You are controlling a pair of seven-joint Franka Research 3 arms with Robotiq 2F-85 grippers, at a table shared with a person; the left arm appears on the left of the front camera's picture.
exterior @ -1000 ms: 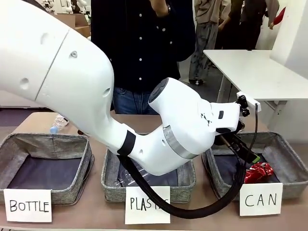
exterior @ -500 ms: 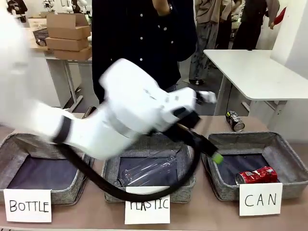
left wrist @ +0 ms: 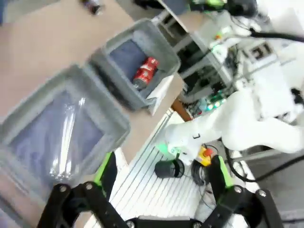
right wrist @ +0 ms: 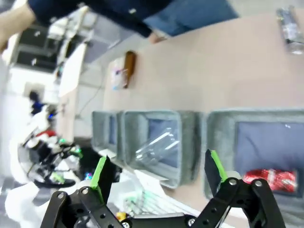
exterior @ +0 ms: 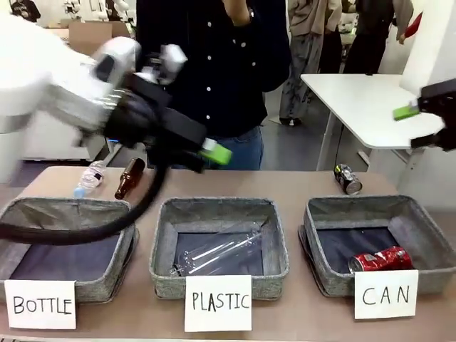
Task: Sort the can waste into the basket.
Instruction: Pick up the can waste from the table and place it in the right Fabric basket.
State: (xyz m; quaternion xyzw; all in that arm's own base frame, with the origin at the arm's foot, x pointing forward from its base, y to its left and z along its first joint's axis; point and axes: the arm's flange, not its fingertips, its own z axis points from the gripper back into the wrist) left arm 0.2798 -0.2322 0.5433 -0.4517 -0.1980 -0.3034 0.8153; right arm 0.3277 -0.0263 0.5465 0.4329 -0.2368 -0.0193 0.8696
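front view: red can lies on its side in the can basket, at the worktop's right end. black can lies on the worktop just behind that basket, outside it. plastic basket in the middle holds a clear bottle; bottle basket sits at the left. brown bottle and a small plastic bottle lie on the worktop behind the bottle basket. left end effector is raised over the left-centre, blurred, fingers spread wide, holding nothing. right end effector is high at the right edge, fingers wide apart, holding nothing.
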